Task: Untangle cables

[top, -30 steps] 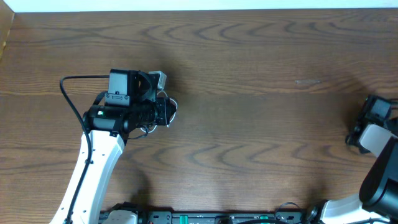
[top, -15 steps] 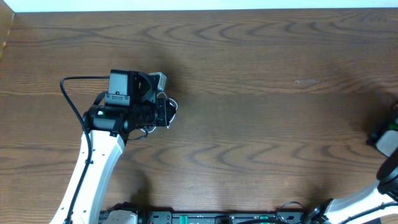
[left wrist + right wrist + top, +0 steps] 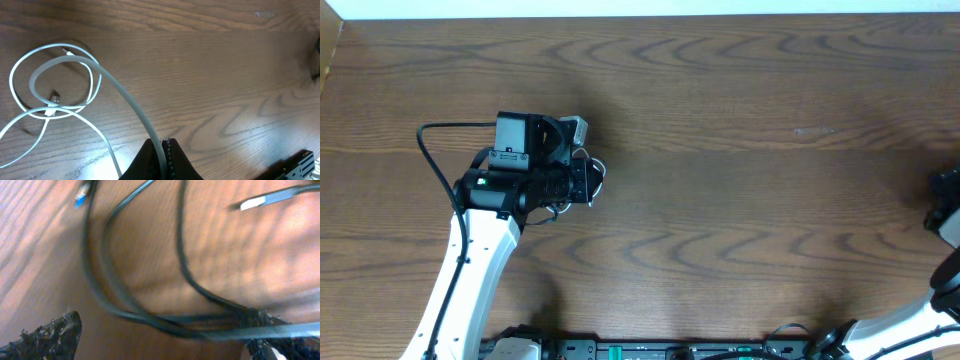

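Note:
In the left wrist view the white cable [image 3: 125, 96] lies in loose overlapping loops on the wood, with a small plug [image 3: 54, 98] inside the loops. One strand rises from there into my left gripper [image 3: 161, 144], which is shut on it. From overhead that gripper [image 3: 590, 182] sits left of centre, with bits of white cable [image 3: 599, 167] at its tip. The black cable [image 3: 150, 321] curves in blurred loops under my right gripper [image 3: 162, 330]. Its jaws stand wide apart, with one strand running across the right fingertip [image 3: 270, 345]. Two plug ends [image 3: 255, 202] lie further off.
The brown wooden table [image 3: 740, 150] runs to a pale edge at the back. My right arm [image 3: 945, 200] shows only at the far right border of the overhead view. The left arm's own thick black wire [image 3: 425, 140] arcs behind its wrist.
My right arm has slid right, almost out of the overhead view. The left arm and the white cable have not moved.

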